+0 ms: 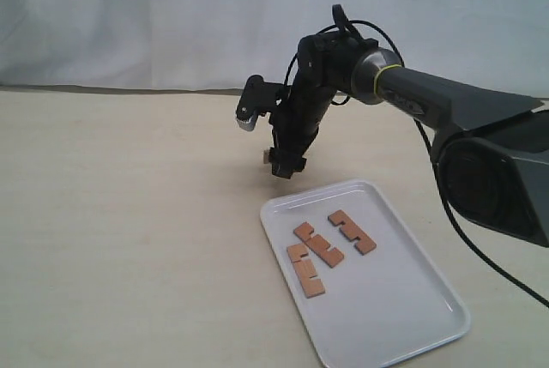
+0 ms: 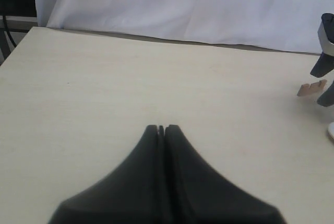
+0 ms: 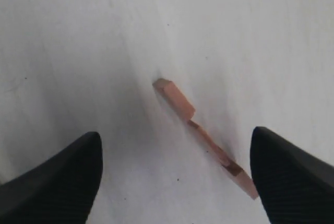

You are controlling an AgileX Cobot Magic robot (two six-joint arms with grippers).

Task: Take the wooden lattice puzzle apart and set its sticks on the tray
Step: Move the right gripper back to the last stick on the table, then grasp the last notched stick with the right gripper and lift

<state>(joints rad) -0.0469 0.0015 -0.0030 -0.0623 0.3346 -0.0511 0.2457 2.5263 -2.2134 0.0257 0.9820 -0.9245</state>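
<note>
The tray (image 1: 403, 316) lies at the front right with three sticks on it: one (image 1: 352, 231) to the right, one (image 1: 319, 246) in the middle, one (image 1: 306, 272) nearest the front. No assembled lattice shows. A fourth stick (image 3: 201, 129) lies on the table just beyond the tray's far left corner, and a bit of this stick (image 1: 261, 159) shows beside the right arm. My right gripper (image 1: 287, 165) points down over it, open (image 3: 176, 131), the stick near one finger and untouched. My left gripper (image 2: 162, 128) is shut on nothing, high over bare table, and views that stick (image 2: 312, 88) from afar.
The pale wooden table (image 1: 129, 239) stretches to the left. A white cloth backdrop (image 1: 171, 16) hangs behind it. The right arm's dark link (image 1: 455, 106) reaches in from the right above the tray.
</note>
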